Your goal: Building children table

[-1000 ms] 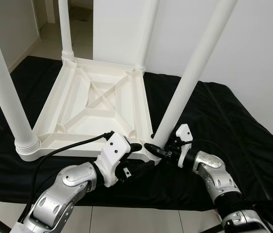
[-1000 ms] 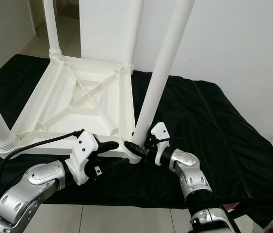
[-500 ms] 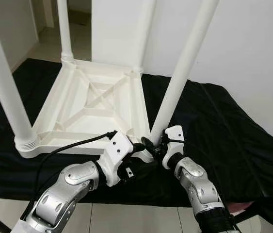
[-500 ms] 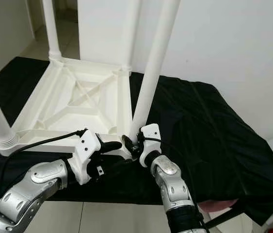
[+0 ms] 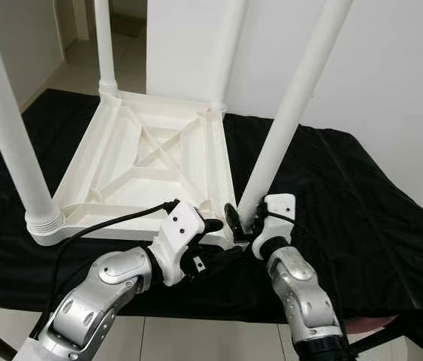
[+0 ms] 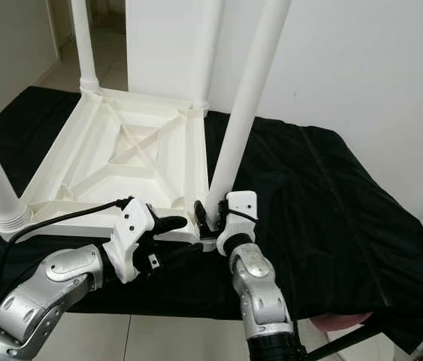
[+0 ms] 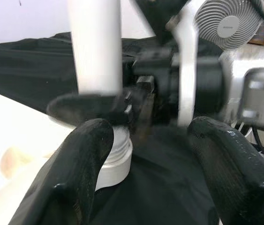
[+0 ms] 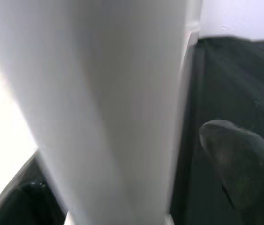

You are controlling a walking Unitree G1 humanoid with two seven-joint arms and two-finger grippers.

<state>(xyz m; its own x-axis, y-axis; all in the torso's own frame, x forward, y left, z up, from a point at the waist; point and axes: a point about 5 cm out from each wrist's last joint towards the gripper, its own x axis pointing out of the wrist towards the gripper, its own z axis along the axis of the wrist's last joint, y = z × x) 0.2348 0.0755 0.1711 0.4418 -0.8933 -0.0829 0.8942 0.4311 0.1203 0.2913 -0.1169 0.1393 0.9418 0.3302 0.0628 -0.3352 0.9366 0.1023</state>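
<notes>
Black cloth [image 5: 346, 188] covers the work surface, with a white wall behind and tiled floor along the bottom of the frame. On the cloth, in the centre-left of the eye views, lies the tabletop [image 5: 147, 162], upside down with its ribbed underside facing up. Four white legs rise from its corners: one at the left edge [image 5: 8, 128], one at the upper left [image 5: 104, 45], one at the top centre [image 5: 226, 53], and the near-right leg [image 5: 290, 113], which leans toward the upper right.

Both grippers meet at the foot of that near-right leg, low in the centre of the frame. The right gripper [image 5: 243, 222] has its jaws set apart around the leg just above its threaded collar [image 7: 115, 154]; whether the fingers press on it cannot be told. The left gripper [image 5: 213, 239] sits just beside the same corner, jaws apart, one finger [image 7: 78, 168] by the collar. A fan [image 7: 228, 23] stands in the left wrist view's upper right.
</notes>
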